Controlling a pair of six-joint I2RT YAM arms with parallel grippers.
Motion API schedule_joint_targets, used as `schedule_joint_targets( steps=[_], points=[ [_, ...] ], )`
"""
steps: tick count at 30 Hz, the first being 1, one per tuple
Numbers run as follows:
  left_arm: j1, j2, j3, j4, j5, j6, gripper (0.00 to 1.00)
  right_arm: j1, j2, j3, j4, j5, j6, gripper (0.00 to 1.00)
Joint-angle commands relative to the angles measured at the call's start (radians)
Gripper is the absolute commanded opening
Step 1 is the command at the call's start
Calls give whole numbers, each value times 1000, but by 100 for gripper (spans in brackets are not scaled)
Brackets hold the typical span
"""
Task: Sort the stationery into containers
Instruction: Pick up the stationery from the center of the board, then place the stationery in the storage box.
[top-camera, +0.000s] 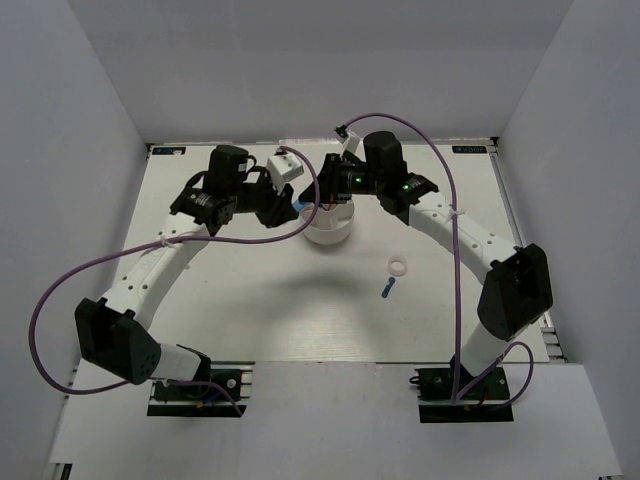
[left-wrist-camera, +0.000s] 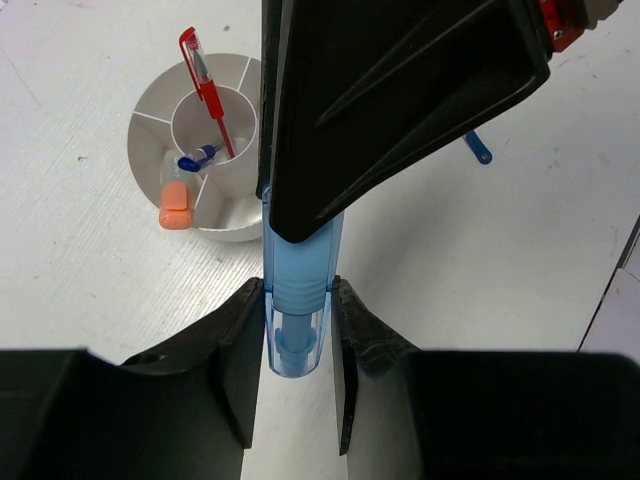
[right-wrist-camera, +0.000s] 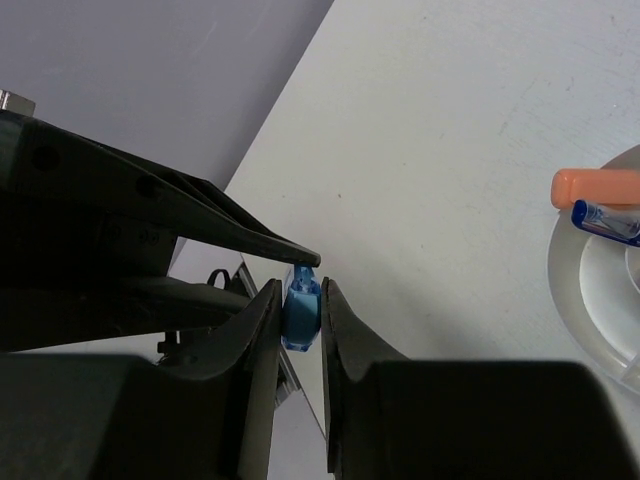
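Observation:
Both grippers hold one short light-blue capsule piece (left-wrist-camera: 296, 300) between them, beside the round white tub (top-camera: 328, 236). My left gripper (left-wrist-camera: 297, 335) is shut on its lower end. My right gripper (right-wrist-camera: 300, 300) is shut on the same piece (right-wrist-camera: 301, 305), and its black finger covers the upper end in the left wrist view. The tub (left-wrist-camera: 150, 125) holds a thin red pen (left-wrist-camera: 208, 90) standing in its centre well, a small blue piece with a clear end (left-wrist-camera: 196, 158) and an orange-white piece (left-wrist-camera: 176, 204) at its rim. A white ring (top-camera: 398, 267) and a small dark-blue piece (top-camera: 387, 289) lie on the table.
The grey walls close in the white table (top-camera: 250, 300) on three sides. Purple cables loop from both arms. The dark-blue piece also shows in the left wrist view (left-wrist-camera: 478, 148), to the right of the tub.

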Motion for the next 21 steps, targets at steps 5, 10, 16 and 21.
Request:
schedule_joint_targets(
  steps=[5,10,16,21],
  points=[
    [-11,-15,13,40,-19,-51,9,-2,-19,-28,33,-32,13,0],
    [12,-20,3,63,-27,-107,55,-6,-37,-36,36,-12,-10,0],
    [35,-65,-27,87,-50,-259,98,-58,-76,-14,-7,121,-151,0],
    [134,-109,-7,112,-53,-428,98,-98,-134,-19,-58,235,-396,0]
  ],
)
